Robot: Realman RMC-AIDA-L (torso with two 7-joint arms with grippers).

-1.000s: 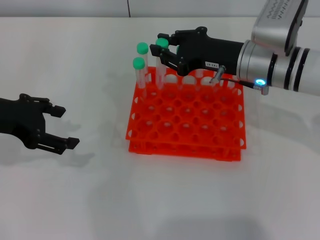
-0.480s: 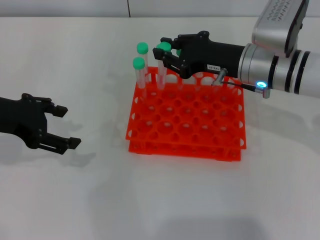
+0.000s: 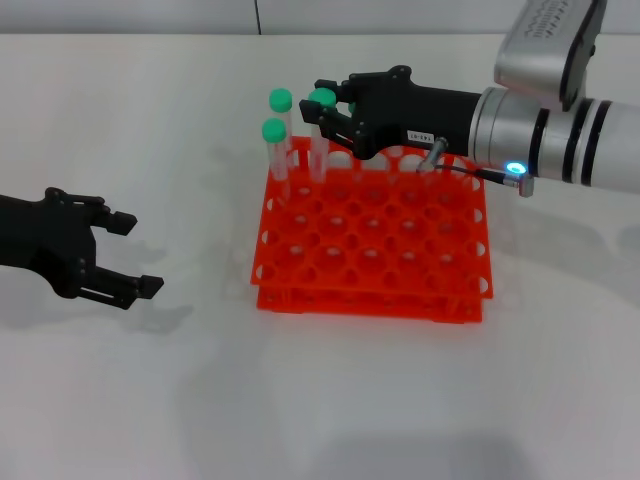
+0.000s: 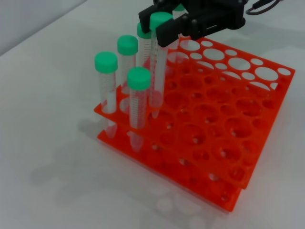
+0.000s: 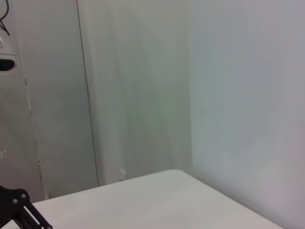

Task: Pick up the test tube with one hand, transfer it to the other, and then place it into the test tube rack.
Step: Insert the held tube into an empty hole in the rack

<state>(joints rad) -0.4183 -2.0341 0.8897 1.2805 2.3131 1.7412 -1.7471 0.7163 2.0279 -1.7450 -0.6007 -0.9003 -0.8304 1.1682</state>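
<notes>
Spreading across the whole view, the white table (image 3: 330, 400) is the largest thing, bare on every side of the work. On it the orange test tube rack (image 3: 375, 255) sits just right of centre, square to the robot, most of its holes unfilled.

Reaching in from three o'clock, the right gripper (image 3: 330, 112) hangs over the rack's far left corner, toward eleven o'clock of the rack. The left gripper (image 3: 125, 255) rests low at nine o'clock, well apart from the rack, fingers spread wide and holding nothing.

The test tube (image 4: 158, 57) is held upright above the rack's far-left holes, long axis vertical, green cap at the top. The right gripper's fingers sit at cap height on either side of it; they still grip it, and the left wrist view shows them close to the cap. Five other green-capped tubes (image 4: 138, 109) stand beside it in neighbouring holes.

By my judgement the tube has still to be lowered into a hole before the gripper lets go, and the way clear after that is straight up: the neighbouring caps crowd nine o'clock, while twelve o'clock and overhead are free.
</notes>
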